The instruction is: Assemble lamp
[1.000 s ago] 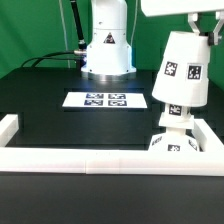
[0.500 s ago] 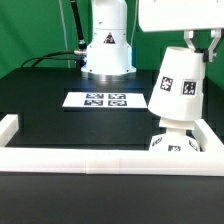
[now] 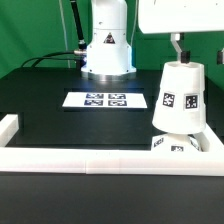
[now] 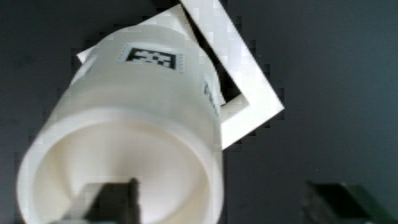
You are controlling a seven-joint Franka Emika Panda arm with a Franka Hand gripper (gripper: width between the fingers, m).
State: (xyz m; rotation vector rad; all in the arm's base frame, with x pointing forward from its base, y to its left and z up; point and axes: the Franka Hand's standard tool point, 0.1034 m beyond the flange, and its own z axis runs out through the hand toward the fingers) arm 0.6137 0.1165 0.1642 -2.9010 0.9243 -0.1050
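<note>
The white cone shade (image 3: 179, 98) stands upright at the exterior view's right, over the tagged square base (image 3: 178, 146), and hides the bulb. My gripper (image 3: 197, 50) hangs just above the shade's narrow top. In the wrist view the shade (image 4: 134, 130) fills the near side, and the base's edge (image 4: 246, 95) shows beyond it. One finger (image 4: 111, 197) sits over the shade's open mouth and the other is outside its wall. The gripper (image 4: 224, 197) is open, with the fingers wide apart and off the wall.
The marker board (image 3: 105, 100) lies mid-table. White border rails run along the front (image 3: 100, 160) and the exterior view's left (image 3: 8, 128). The arm's white pedestal (image 3: 107, 50) and cables stand at the back.
The shade was tilted and held higher. It has come down and now stands upright over the base, and the fingers have spread off it.
</note>
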